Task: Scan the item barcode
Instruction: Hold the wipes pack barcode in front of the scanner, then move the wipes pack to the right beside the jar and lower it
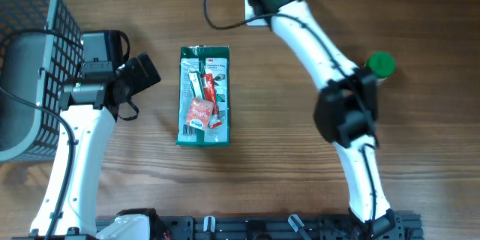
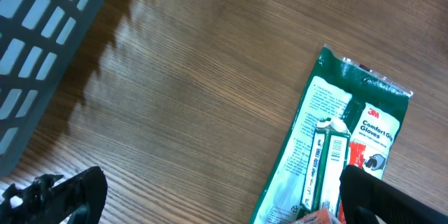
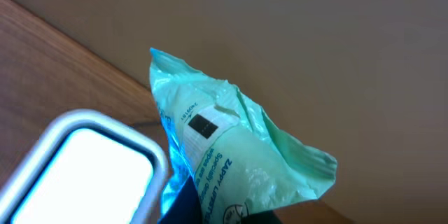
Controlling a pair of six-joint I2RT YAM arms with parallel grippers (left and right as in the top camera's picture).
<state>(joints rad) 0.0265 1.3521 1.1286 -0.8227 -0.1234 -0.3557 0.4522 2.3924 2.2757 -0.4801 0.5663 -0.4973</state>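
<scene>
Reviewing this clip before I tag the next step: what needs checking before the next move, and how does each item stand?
1. Right gripper shut on the mint packet: ok.
2. Dark printed patch on the packet uncovered: ok.
3. Patch facing the scanner window: cannot tell.
4. Scanner window lit: ok.
5. Left gripper open, holding nothing: ok.
6. Gloves pack flat on the table, not touched by either gripper: ok.
</scene>
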